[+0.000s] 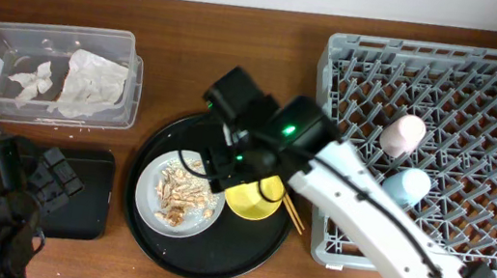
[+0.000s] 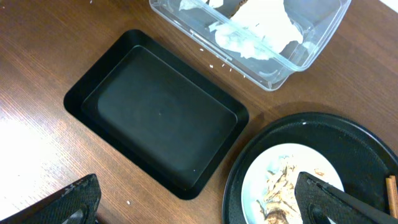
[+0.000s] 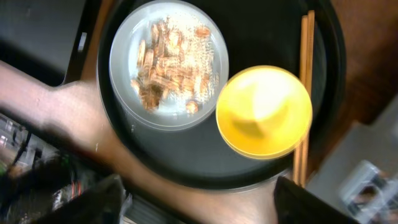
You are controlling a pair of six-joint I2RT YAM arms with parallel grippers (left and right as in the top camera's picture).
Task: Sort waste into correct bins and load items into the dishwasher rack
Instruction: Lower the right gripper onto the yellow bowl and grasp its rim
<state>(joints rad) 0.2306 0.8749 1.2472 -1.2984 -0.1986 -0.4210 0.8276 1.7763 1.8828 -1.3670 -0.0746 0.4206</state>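
Plainly the yellow bowl (image 3: 264,112) is what the right gripper (image 3: 198,186) is poised for. In the right wrist view its two dark fingers stand wide apart at the lower corners of the frame with nothing between them. The bowl lies just above and a little right of that gap, at centre right, sitting on the round black tray (image 3: 261,25). Along the bowl's right edge the chopsticks (image 3: 306,62) run top to bottom of that frame, partly hidden by the bowl, so a pinch on the right rim would likely catch them too. The left rim faces the plate (image 3: 118,68) of food scraps (image 3: 168,62) at upper left; whether bowl and plate touch I cannot tell. From overhead the dishwasher rack (image 1: 489,95) fills the right of the frame, just beside the round tray, so the carry would go rightward, and the right arm is by far the nearer one. The left gripper (image 2: 196,186) hangs at lower left of the overhead view, fingers fully spread and empty, looking down on the shallow black tray (image 2: 155,106), well apart from the bowl.
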